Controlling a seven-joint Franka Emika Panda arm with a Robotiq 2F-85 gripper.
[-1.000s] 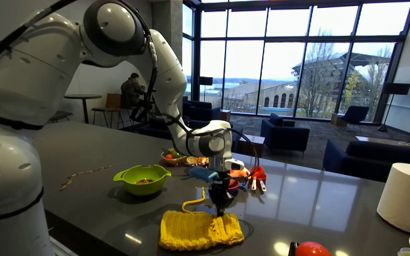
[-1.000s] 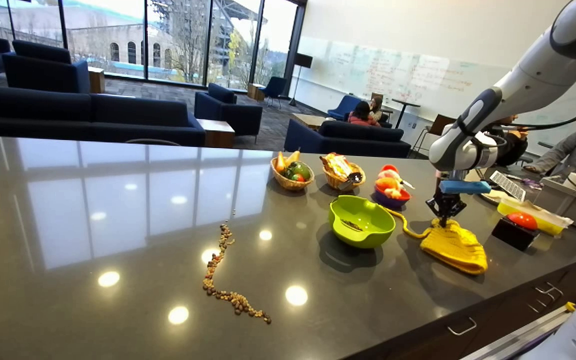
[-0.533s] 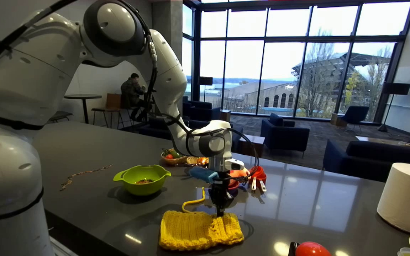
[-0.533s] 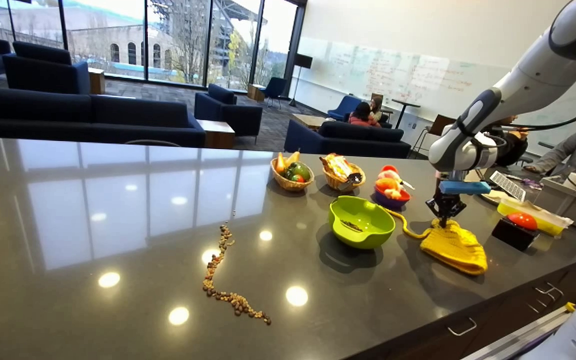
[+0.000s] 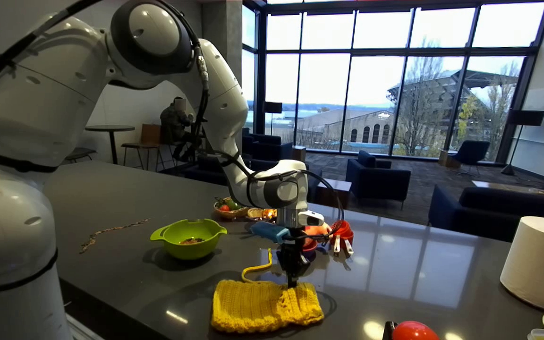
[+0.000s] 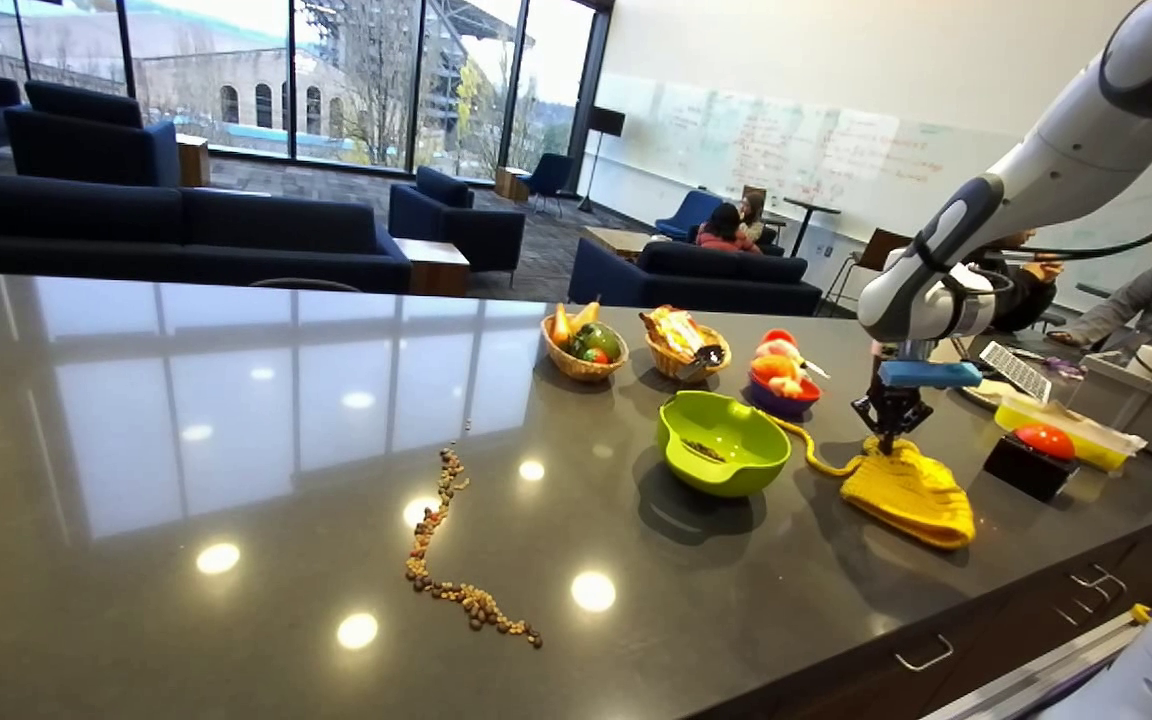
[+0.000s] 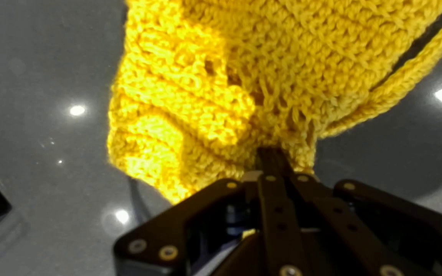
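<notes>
Near the surface's edge, yellow knitted cloth touches the gripper above it, tips together; can't tell if pinched.

In an exterior view, the cloth lies on the bench before me, right of centre, its cord running left towards the bowl; the hand touches the cloth's upper edge. Small pieces lie in the bowl; a trail of seeds runs farther left, low in the frame. Behind the bowl, left to right, stand a fruit basket, another basket and a dish. Right of the cloth sits a button box, with a tub behind it.
</notes>
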